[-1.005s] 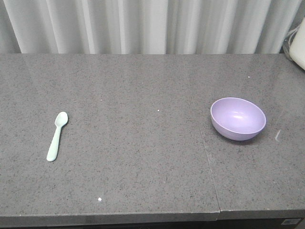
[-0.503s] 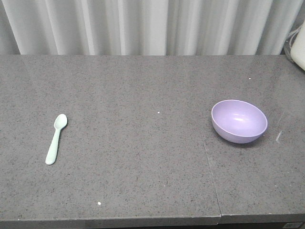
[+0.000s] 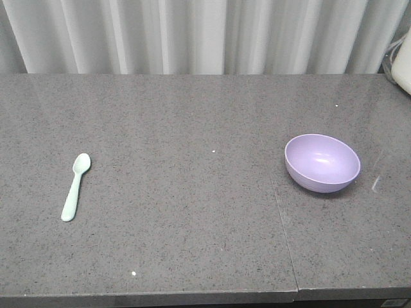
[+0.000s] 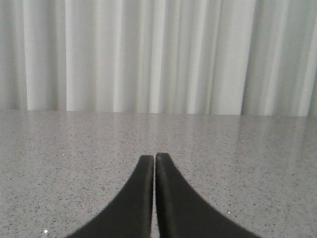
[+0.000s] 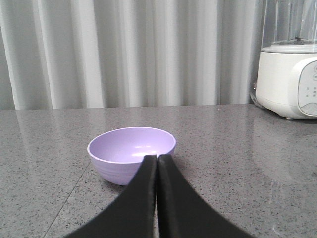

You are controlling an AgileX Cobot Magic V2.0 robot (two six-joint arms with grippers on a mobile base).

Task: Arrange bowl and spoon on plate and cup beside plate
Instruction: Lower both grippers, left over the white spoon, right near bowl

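Currently, the lavender bowl [image 3: 322, 163] stands upright on the grey speckled countertop [image 3: 192, 115], toward the right of the front view and just right of a seam [image 3: 282, 224] in the stone. Its mouth faces up. The inside shows only smooth glossy purple wall with a pale glint of light, and nothing lies in it.

The mint-green spoon [image 3: 76, 187] lies flat on the same countertop, well apart from the bowl on the far left. Its scoop points toward the white curtain [image 3: 192, 32] and its handle toward the near edge, slightly slanted.

Left gripper [image 4: 154, 157]: the black fingers are pressed together with nothing between them, low over bare stone and facing the curtain.

Right gripper [image 5: 157, 157]: the fingers are likewise together and hold nothing. The bowl sits directly ahead of the tips in the right wrist view, its near wall partly hidden behind them.

A white kitchen appliance [image 5: 290, 79] with a clear jar on top stands at the countertop's far right corner, well clear of the bowl.
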